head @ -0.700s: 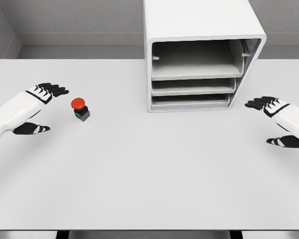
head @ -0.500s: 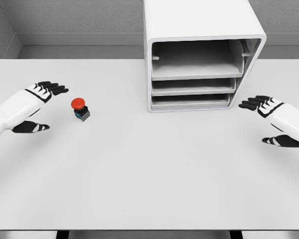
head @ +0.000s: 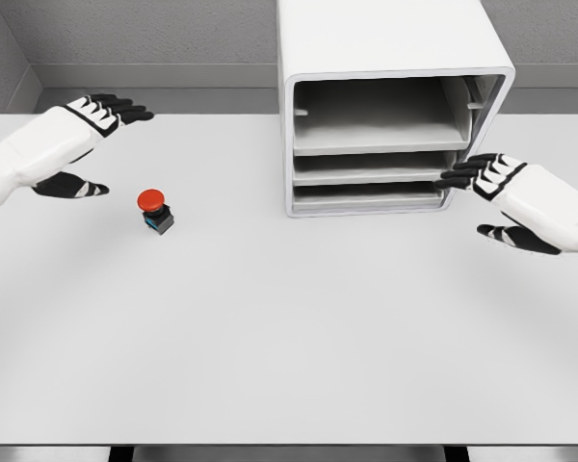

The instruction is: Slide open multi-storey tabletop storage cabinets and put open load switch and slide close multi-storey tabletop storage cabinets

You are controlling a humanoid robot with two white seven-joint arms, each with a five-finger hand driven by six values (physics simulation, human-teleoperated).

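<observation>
The red-capped load switch (head: 155,209) is parked on the desk (head: 289,327) left of the storage cabinet (head: 390,106), ungrasped, while the right hand (head: 506,197) is held with fingers spread by the drawer fronts, probably for pulling, and the left hand (head: 72,144) is open too.

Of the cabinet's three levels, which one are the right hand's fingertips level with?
The middle level of the cabinet: the right hand has its fingertips at that level's right edge, below the tall top level and above the bottom level.
</observation>
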